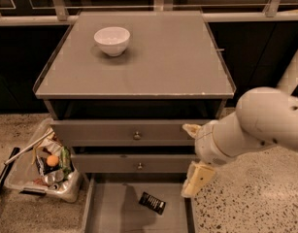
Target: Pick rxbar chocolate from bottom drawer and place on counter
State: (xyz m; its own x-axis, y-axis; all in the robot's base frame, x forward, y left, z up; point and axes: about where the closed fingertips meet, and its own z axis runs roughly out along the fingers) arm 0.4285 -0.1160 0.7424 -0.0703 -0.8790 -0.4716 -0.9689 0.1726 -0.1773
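A bowl stands on the tabletop, in its rear left part; below the tabletop sit two upper drawers, one over the other; under them the bottom drawer is pulled out toward the front; the rxbar chocolate lies flat on its floor, right of centre, near the right wall; the claw hangs just right of the drawer fronts, above the bottom drawer's right wall, up and to the right of the bar, apart from it; the arm reaches in from the right; a bin of clutter sits on the ground left of the cabinet.
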